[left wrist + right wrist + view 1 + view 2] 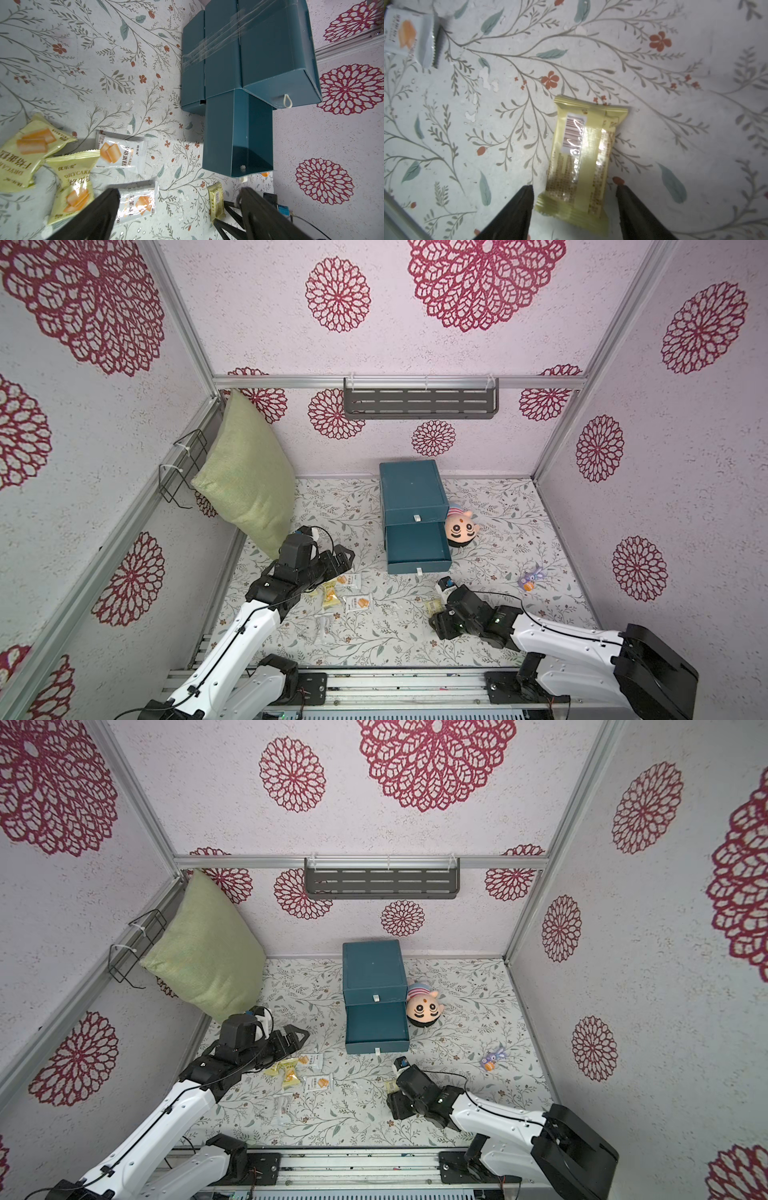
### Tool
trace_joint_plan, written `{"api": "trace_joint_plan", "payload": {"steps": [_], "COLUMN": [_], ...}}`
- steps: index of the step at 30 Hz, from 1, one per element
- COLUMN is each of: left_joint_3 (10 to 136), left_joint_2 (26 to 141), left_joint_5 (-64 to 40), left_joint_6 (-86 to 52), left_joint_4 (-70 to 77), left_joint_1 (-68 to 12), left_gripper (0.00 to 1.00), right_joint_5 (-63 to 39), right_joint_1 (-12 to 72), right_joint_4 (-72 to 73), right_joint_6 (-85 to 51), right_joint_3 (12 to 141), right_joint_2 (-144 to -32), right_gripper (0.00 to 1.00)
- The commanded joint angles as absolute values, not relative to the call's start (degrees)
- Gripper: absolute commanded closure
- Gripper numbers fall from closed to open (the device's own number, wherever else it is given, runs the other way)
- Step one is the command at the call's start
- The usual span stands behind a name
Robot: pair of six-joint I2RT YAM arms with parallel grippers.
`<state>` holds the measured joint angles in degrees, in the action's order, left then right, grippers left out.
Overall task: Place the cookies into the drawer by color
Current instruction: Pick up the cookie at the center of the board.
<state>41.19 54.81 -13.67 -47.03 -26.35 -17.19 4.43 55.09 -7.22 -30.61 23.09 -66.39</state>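
**Right arm set for a yellow pick; middle drawer waiting**

We note the right gripper (574,187) low over a lone yellow packet (581,158) that lies barcode side up on the counter (675,124), apart from the other cookies (345,597). Its jaws stand partly open, one on each side of the packet's near end, with a thin gap showing on both sides. Nothing is gripped yet. We judge the straddle across the narrow width is chosen so that a short squeeze catches the wrapper without flattening it.

The left gripper (179,191) hangs wide open and empty above the mixed heap of yellow and white packets. We read it as parked there ready for the next pick, clear of the right arm's path.

The drawer chest (411,489) stands at the back of the counter. The drawer under its top one (417,547) is pulled out towards the arms, so a packet can be dropped in from above. We see no packet in it.

Sorting looks barely begun.
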Motion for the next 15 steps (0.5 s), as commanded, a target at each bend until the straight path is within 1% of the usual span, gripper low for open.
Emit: {"api": "trace_joint_plan", "payload": {"steps": [1, 5, 11, 15], "left_joint_3": [40.8, 40.6, 40.4, 40.3], "left_joint_2": [55.1, 54.7, 54.5, 54.5], "left_joint_5": [-14.3, -14.0, -13.6, -13.3], "left_joint_6": [-46.8, -46.5, -46.2, -46.2], "left_joint_4": [-24.8, -25.0, -25.0, -25.0], "left_joint_1": [-17.0, -17.0, -17.0, -17.0], "left_gripper": [0.03, 0.03, 0.03, 0.02], "right_joint_5": [12.4, 14.8, 16.8, 17.5], "right_joint_1": [57.6, 59.4, 61.0, 62.0], "right_joint_4": [-12.1, -13.7, -15.2, -15.8], "right_joint_6": [-33.0, -33.9, -34.4, -34.3], "right_joint_3": [25.3, 26.9, 29.2, 30.5], "right_joint_2": [-69.2, -71.1, -75.7, -77.5], "right_gripper": [0.31, 0.31, 0.36, 0.45]}}
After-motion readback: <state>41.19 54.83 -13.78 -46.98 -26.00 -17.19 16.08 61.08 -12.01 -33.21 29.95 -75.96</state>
